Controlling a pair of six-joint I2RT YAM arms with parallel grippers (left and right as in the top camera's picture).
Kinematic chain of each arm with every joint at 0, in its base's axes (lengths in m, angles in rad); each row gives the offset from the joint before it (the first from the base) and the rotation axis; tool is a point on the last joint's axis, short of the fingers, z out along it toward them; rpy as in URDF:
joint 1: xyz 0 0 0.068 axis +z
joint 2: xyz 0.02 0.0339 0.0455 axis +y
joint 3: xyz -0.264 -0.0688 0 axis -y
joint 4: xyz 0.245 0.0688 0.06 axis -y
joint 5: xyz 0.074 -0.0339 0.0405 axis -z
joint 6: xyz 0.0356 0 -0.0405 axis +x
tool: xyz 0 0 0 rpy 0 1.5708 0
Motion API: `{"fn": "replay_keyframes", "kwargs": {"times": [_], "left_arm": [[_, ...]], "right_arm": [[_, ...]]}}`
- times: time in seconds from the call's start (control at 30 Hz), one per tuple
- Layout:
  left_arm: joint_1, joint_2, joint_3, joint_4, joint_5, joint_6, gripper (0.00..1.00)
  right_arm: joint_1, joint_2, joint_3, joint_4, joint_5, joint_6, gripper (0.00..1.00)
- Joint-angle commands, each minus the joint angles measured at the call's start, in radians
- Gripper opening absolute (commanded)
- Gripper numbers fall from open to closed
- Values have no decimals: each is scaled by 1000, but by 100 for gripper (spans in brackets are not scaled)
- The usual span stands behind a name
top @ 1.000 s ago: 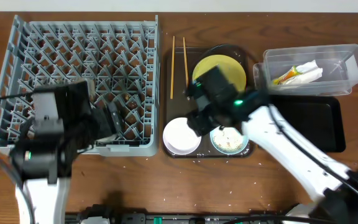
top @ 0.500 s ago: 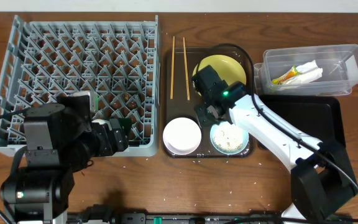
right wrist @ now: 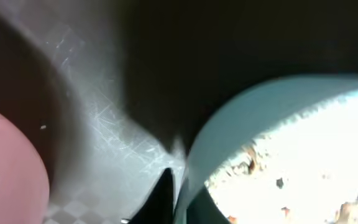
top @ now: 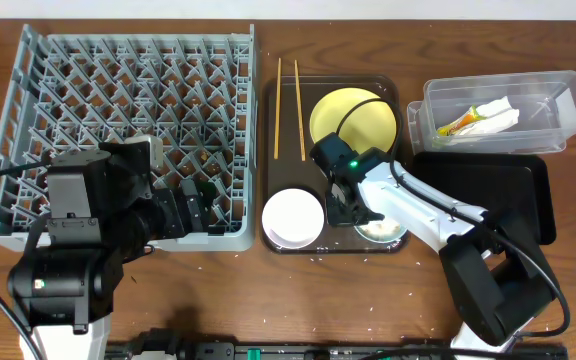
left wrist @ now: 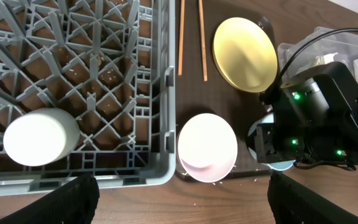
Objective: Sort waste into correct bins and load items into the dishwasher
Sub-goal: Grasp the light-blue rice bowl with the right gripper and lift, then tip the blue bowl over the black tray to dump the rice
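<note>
My right gripper (top: 353, 208) (right wrist: 179, 202) is shut on the left rim of the light blue bowl (top: 380, 230) (right wrist: 272, 118), one finger outside it and one inside. The bowl holds whitish rice (right wrist: 309, 162) and sits on the brown tray (top: 288, 172) beside the white bowl (top: 292, 217) (left wrist: 207, 146). The yellow plate (top: 353, 115) (left wrist: 244, 45) and the chopsticks (top: 287, 95) (left wrist: 182, 37) lie further back. My left gripper (top: 193, 203) (left wrist: 185, 208) hangs open over the front edge of the grey dish rack (top: 128, 90) (left wrist: 104, 68), nothing between its fingers. A white cup (left wrist: 39, 137) stands in the rack.
The clear tub (top: 553, 100) at the back right holds the white wrapper (top: 496, 112) and the orange-and-green sachet (top: 458, 125). The black tray (top: 498, 195) lies in front of it. Loose grains (left wrist: 257, 179) dot the wood near the brown tray's front edge.
My right gripper came down from beside the yellow plate to the blue bowl and shut on its rim. The left arm shifted a little over the rack's front.
</note>
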Motion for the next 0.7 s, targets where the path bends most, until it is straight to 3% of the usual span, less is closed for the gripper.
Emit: {"fn": "replay_keyframes", "kwargs": {"times": [0.0,0.17,0.27,0.43,0.67], "left_arm": [[-2,0,18,-3,18,17,88],[-2,0,18,-3,17,17,87],[-2,0,18,1,17,17,87],[-2,18,18,8,17,17,88],[-2,60,18,8,17,17,88]], "right_arm": [[9,0,-1,4,19,5,1],[-21,-19,14,-15,-2,-47,1],[-66,-65,65,-25,-118,-201,1],[-335,-217,95,-33,-558,-357,1],[-719,-252,50,-72,-921,-538,1]]}}
